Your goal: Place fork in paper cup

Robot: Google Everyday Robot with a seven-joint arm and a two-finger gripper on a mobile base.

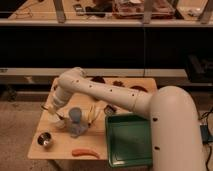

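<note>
My gripper (pixel 56 112) hangs below the white arm's wrist, low over the left part of the wooden table (pixel 60 150). A thin, slim thing that looks like the fork (pixel 49 108) slants out to the left at the gripper; I cannot tell whether it is held. A whitish shape that may be the paper cup (pixel 62 123) sits just below the gripper, partly hidden by the gripper, with the blue-grey cup (pixel 76 121) to its right.
A small shiny metal bowl (pixel 45 140) stands at the front left. An orange-red long thing (pixel 85 152) lies at the front edge. A yellow banana-like thing (pixel 93 113) lies mid-table. A green tray (pixel 127 141) fills the right side. Dark items (pixel 118 83) sit at the back.
</note>
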